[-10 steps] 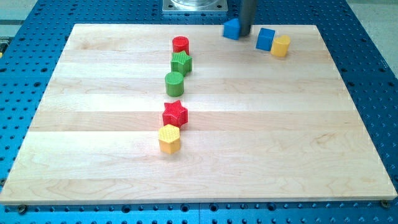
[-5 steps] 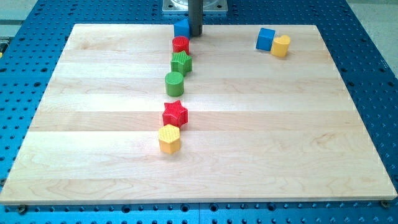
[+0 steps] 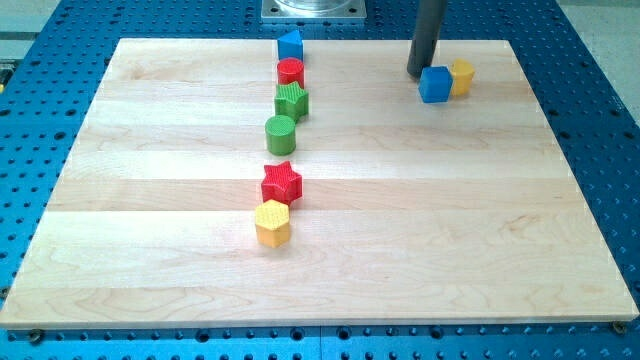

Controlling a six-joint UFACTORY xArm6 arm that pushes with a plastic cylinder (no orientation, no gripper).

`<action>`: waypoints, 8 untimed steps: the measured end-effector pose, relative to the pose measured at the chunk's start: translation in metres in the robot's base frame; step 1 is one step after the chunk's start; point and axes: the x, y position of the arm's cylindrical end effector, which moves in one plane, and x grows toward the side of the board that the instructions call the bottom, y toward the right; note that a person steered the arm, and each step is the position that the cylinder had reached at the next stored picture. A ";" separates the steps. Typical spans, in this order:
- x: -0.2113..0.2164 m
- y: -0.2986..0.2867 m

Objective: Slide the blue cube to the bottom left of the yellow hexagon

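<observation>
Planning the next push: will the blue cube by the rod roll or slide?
The blue cube likely slides, not rolls: flat faces on the smooth wooden board. My tip sits off-centre at its upper left, so it may twist towards the touching yellow block.

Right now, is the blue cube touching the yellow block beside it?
Touching. The camera view shows the blue cube pressed against the yellow block, no board visible between them.

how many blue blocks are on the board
2. A blue block at the view's top edge, above the red cylinder; a blue cube at the view's upper right, beside my tip. None look hidden.
</observation>
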 end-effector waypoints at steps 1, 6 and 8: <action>0.064 0.005; 0.278 -0.036; 0.302 -0.064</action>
